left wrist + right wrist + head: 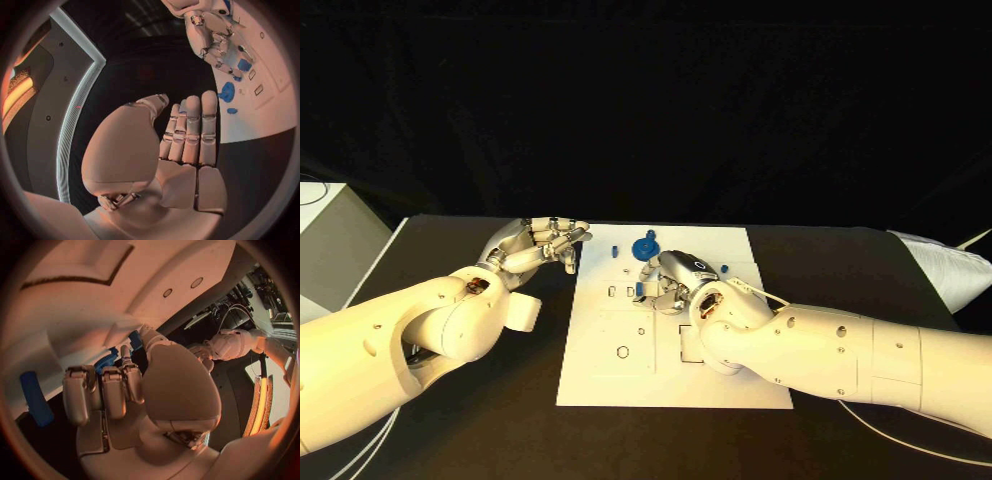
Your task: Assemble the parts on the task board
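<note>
1. The right hand [678,275] hovered low over the far part of the task board [629,375], fingers curled down near a small blue part [135,340], probably to seat it (whether it gripped that part, I cannot tell).
2. The left hand [542,243] waited beside the board, open and empty, likely to stay clear.
3. The board carried a round blue part [645,247] near its far edge.

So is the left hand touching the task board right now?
Apart. In the head view the left hand is raised well above the table, with only its fingertips reaching over the board's edge.
</note>
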Robot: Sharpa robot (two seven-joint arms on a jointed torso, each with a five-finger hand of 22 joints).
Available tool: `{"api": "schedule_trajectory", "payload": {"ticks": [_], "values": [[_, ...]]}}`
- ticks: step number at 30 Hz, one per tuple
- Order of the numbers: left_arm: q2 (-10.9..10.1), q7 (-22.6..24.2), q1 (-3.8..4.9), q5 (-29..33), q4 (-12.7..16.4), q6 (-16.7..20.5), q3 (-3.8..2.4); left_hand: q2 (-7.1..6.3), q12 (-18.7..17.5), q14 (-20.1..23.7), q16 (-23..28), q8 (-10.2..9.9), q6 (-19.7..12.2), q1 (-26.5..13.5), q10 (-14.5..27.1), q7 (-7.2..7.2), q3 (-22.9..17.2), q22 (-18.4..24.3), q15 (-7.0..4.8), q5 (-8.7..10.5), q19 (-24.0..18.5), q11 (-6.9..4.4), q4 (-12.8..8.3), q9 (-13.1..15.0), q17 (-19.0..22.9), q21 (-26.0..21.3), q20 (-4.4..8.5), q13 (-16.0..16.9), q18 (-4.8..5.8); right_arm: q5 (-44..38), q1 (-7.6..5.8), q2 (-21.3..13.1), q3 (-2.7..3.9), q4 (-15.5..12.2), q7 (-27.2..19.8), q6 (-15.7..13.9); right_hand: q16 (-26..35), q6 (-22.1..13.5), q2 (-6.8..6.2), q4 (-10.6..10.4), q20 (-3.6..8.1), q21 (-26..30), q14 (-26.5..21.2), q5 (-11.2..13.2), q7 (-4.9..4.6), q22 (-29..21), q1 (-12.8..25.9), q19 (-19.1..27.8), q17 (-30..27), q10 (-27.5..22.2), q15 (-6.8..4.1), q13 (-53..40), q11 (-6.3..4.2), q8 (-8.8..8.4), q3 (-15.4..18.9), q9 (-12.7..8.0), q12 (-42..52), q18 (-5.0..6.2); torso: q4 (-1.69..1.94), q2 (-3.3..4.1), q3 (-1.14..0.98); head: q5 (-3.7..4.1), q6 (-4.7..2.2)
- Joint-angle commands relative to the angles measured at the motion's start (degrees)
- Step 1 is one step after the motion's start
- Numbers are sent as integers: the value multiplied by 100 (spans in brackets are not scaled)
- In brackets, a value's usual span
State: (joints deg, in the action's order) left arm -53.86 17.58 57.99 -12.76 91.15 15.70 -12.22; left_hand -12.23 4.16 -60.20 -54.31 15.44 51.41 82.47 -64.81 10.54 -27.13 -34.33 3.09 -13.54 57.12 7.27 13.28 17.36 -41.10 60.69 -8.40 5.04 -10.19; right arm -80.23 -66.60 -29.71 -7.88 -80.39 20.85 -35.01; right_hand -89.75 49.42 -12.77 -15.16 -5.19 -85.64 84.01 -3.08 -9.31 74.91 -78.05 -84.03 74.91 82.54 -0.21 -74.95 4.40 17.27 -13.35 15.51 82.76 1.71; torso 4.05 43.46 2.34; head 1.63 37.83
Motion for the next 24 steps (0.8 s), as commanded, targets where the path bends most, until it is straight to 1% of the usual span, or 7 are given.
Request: {"api": "schedule_trajectory", "payload": {"ticks": [1,9,15,18,19,21,24], "values": [[8,25,-1,22,10,-89,-3,-7,24,40,-21,-14,-44,-50,39,9,-23,-2,1,21,-42,-5,1,7,6,21,-12,5,-34,-3,4,-16,-1,-30,-132,-132,-25,-71,85,-144,-77,21,599,1,-17,1071,-68,-413,1509,-47,56,-799,31,-48,606,-40,-45,-42,1,3,-1,-1,-1],[40,-107,-4,-112,-29,-56,-3,-24,46,36,-30,-27,-70,-88,8,40,-1,-14,7,27,-44,4,19,12,10,38,-15,18,-32,37,3,-179,-1,-258,-327,-373,-25,-53,132,-165,-82,28,599,11,-14,1069,-24,-411,1509,-66,59,-778,34,-37,1052,-58,-55,-40,10,-11,-4,-17,-7],[107,-563,-4,-556,-146,45,-3,-52,702,-123,-298,84,-102,-306,-439,36,301,-319,-61,37,151,-100,129,137,-83,289,31,449,17,194,-44,-388,10,-430,-651,-619,-25,-85,124,-172,-83,24,599,10,-22,1075,28,-413,1509,-54,61,-787,39,-53,1186,-73,-40,-41,-21,-27,-15,-42,-40],[186,-1030,0,-938,-271,8,-3,-11,2116,-1121,-1590,519,-133,-480,-467,-120,737,-1412,-199,30,876,-268,272,417,-1610,1009,159,1512,210,557,-107,-512,24,-485,-1076,-677,-25,-108,135,-172,-85,15,599,5,-28,1084,28,-417,1509,-46,64,-794,44,-67,1200,-80,-32,-44,-22,-49,-27,-51,-54],[219,-1183,1,-1077,-319,-23,-3,102,3117,-1495,-2142,817,-279,-544,19,-228,849,-1578,-247,-29,950,-326,237,601,-2253,1148,187,2325,262,737,-129,-551,30,-499,-1246,-682,-25,-119,182,-169,-88,13,599,-2,-32,1086,13,-418,1509,-37,68,-801,49,-75,1191,-86,-22,-45,-23,-57,-32,-55,-53],[298,-1512,7,-1388,-425,-109,-4,156,4346,-2134,-2858,1222,-398,-711,270,-204,957,-1734,-274,-2,1064,-342,368,821,-3335,1258,246,3192,258,1154,-173,-634,47,-529,-1568,-663,-25,-133,272,-161,-94,20,599,-22,-40,1080,-39,-415,1509,-21,75,-816,56,-87,1152,-96,-3,-43,-25,-79,-45,-71,-52],[426,-1988,34,-1817,-584,-263,-4,232,5901,-2657,-3318,1586,-434,-667,-371,-280,892,-2662,-339,-14,1681,-409,336,1016,-4243,1751,293,4761,434,1815,-260,-755,72,-572,-1859,-612,-25,-103,421,-145,-103,24,599,-202,-41,1079,-146,-414,1509,-9,81,-829,59,-72,1059,-101,16,-41,-26,-117,-63,-84,-60]]}}
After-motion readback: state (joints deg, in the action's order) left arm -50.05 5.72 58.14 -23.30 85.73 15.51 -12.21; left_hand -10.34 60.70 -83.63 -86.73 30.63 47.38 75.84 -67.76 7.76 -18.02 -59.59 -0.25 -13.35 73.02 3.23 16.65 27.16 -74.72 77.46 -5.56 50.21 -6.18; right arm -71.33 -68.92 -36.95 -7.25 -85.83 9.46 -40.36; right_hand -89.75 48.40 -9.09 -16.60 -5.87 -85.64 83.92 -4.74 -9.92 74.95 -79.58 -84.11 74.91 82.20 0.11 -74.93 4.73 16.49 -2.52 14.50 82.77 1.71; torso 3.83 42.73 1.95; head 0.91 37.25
